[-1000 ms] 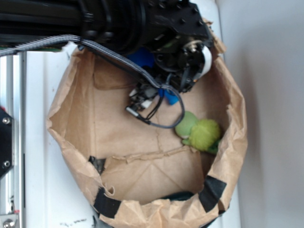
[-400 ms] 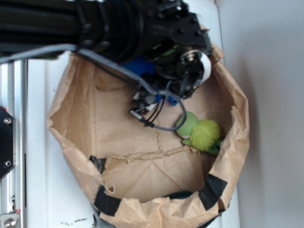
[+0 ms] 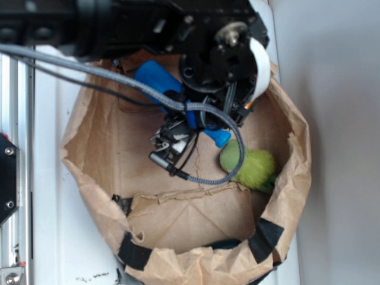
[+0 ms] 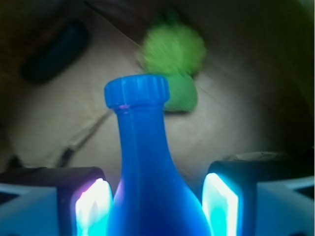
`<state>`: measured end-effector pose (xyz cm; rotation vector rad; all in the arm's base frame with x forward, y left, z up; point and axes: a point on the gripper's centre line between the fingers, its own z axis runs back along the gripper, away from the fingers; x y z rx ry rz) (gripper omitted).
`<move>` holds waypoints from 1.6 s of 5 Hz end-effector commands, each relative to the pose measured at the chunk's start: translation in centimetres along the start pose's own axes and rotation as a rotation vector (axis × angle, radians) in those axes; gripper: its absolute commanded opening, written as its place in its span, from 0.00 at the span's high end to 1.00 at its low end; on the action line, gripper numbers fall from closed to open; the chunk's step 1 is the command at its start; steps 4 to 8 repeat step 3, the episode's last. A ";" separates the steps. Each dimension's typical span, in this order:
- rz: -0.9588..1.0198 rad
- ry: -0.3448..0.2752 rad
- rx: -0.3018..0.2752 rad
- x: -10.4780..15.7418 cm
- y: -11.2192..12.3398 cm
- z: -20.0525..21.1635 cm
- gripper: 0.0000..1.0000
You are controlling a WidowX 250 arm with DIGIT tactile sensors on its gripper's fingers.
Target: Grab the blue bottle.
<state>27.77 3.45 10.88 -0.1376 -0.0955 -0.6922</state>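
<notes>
Bottle between my pads. The blue bottle (image 4: 142, 172) hangs in my grip off the paper bag's floor, cap toward the green plush (image 4: 174, 54). My claw (image 4: 155, 196) straddles its shoulder, pads at either side, holding it. Next: keep squeeze, keep lifting straight; bag walls crowd close.

A white table (image 3: 47, 237) meets a pale grey wall (image 3: 338, 119), with a metal rail (image 3: 12, 178) alongside
</notes>
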 end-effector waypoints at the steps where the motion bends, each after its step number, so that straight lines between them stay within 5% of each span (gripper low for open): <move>1: 0.037 -0.059 0.056 1.4 -2.0 5.0 1.00; 3: 0.045 -0.036 0.098 1.6 -2.4 5.0 1.00; 8: 0.045 -0.036 0.098 1.6 -2.4 5.0 1.00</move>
